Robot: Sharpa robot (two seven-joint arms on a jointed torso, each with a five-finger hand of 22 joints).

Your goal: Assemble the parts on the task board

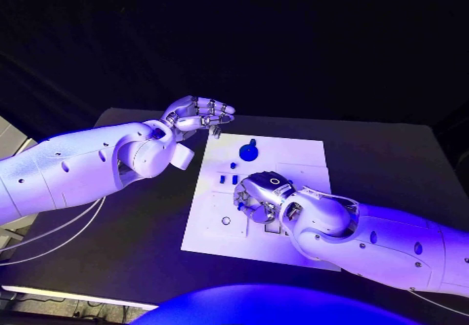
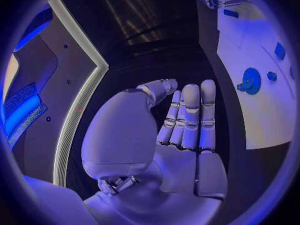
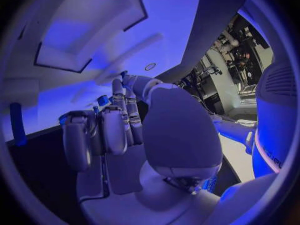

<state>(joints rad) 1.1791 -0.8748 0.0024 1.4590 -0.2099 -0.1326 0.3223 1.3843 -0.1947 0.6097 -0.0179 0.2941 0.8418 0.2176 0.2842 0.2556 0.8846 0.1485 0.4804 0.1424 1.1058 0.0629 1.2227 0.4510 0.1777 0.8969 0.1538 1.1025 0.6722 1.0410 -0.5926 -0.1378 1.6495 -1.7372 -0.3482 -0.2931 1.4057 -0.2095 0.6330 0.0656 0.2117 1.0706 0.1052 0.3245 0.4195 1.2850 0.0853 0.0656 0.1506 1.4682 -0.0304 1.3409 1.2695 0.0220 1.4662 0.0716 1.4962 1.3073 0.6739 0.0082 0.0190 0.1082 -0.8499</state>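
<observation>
The left hand (image 1: pixel 198 112) hovers off the far left corner of the task board (image 1: pixel 298 150), fingers straight, holding nothing. The round blue part (image 1: pixel 249 152) lies on the board's far side. The right hand (image 1: pixel 260 198) hovers curled mid-board; its grasp cannot be told

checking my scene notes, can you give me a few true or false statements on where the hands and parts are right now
1. The right hand is over the board. True.
2. The left hand holds a blue part. False: it holds nothing, off the board's far left corner.
3. A round blue part lies on the board's far half. True.
4. The left hand's fingers are curled into a fist. False: they are straight, side by side.
</observation>
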